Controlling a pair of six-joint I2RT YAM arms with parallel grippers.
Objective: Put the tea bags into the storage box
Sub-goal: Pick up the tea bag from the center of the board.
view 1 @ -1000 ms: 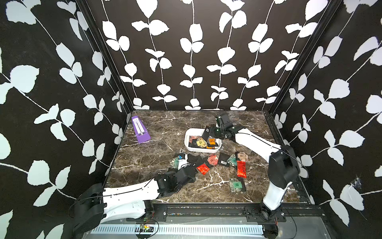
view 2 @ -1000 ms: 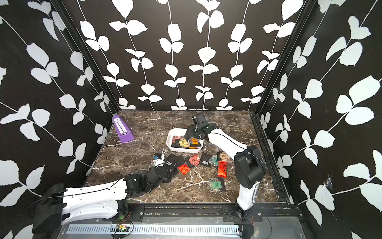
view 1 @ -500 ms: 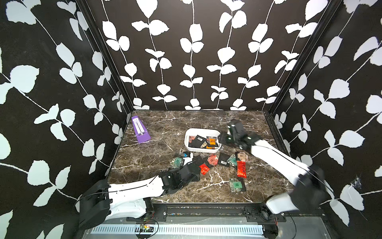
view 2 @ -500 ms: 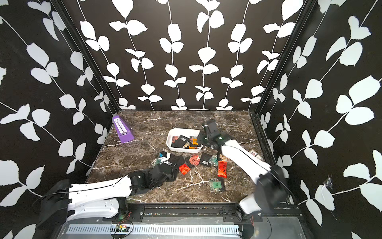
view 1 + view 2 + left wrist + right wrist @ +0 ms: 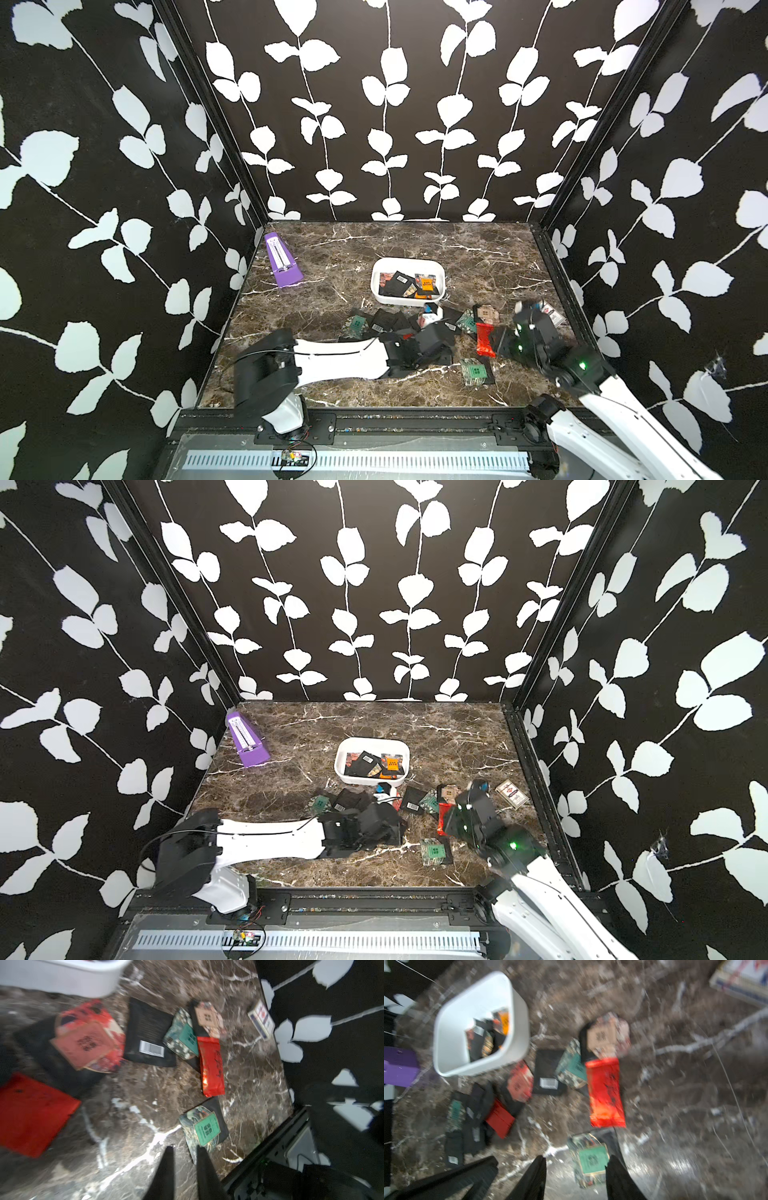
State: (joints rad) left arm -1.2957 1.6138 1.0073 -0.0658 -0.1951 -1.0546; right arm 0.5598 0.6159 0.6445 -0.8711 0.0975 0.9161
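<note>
A green tea bag (image 5: pixel 592 1160) is seen flat on the table (image 5: pixel 332 257), framed between the parted, empty jaws of the right gripper (image 5: pixel 577 1157). The left gripper (image 5: pixel 185 1148) is held only narrowly parted, with nothing between its jaws, near the same bag. Black, red and tan tea bags (image 5: pixel 148 1032) are scattered in front of the storage box (image 5: pixel 409 300), where several lie. Bare marble is found along the rear edge.

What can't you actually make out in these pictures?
- Storage box: the left wrist picture's edge cuts it off, contents unseen there.
- Lettering on the red tea bag: smeared by motion blur in the right wrist view.
- Left gripper fingertips: in both top views its own wrist covers them.
- Printed card pack: cropped by the right wrist view's corner.
</note>
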